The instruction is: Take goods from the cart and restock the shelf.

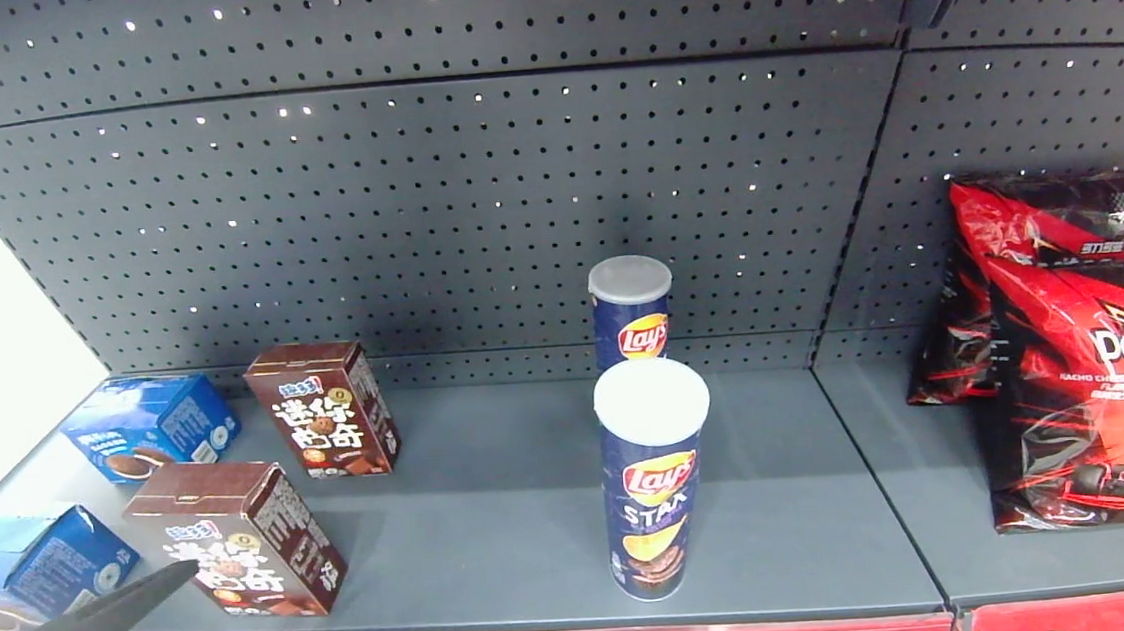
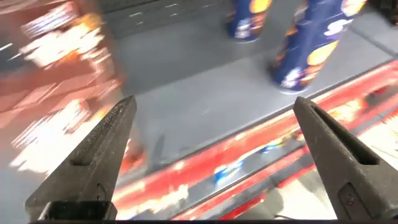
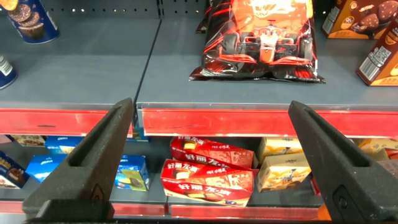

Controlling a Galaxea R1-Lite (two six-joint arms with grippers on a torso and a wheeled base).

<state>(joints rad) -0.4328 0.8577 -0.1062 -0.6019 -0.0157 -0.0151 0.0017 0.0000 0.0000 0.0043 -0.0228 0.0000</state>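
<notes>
Matt shelf — glossy chip bags — cardboard-looking brown boxes.

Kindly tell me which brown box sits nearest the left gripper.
The front brown cardboard box, by the left gripper; the other brown box stands farther back.

Light was bright, pinpricks glowing through the pegboard; soft shadows lay on the shelf. The head view's left edge blew out white (lines bowed too); the left wrist view was blurred.
</notes>
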